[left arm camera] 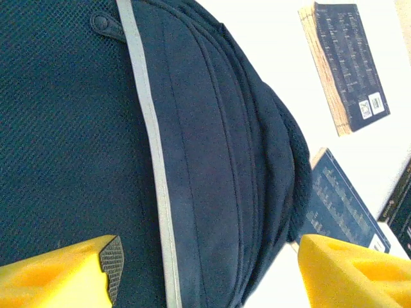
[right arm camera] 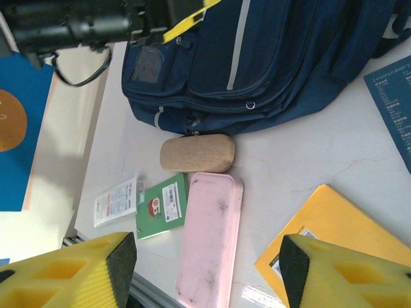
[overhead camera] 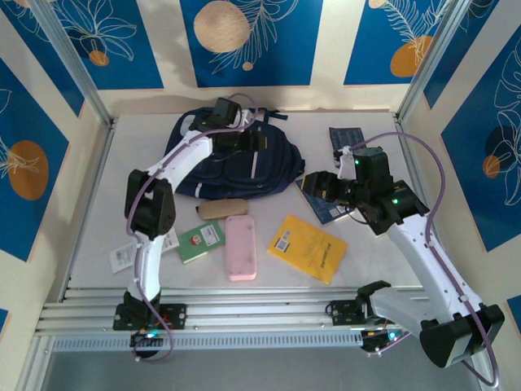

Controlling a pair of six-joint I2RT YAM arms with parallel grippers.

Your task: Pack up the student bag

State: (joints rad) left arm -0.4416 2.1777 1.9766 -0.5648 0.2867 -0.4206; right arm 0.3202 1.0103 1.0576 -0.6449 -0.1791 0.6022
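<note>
- The left pincer (left arm camera: 209, 256): we find its jaws apart, nothing clamped, poised just over the student bag (left arm camera: 212, 160).
- The bag lies by the far edge of the bench (overhead camera: 130, 147), left of centre.
- The right pincer (right arm camera: 207, 256): jaws apart and empty, off the bag's right flank.
- Step judged: opening the bag. We advise seating the left pincer on a zip pull or a fabric fold, not on flat panel.
- The right wrist view gives the front-pocket zip pulls (right arm camera: 250, 104); the left wrist view gives two dark books (left arm camera: 347, 64) beyond the bag.

Navy with pale grey stripes noted on student bag (overhead camera: 236, 167). Pink case (overhead camera: 240, 247), tan speckled pouch (overhead camera: 223, 208), yellow book (overhead camera: 308, 248), green booklet (overhead camera: 200, 242) logged. Wall panels (overhead camera: 122, 41) patterned blue with orange discs.
</note>
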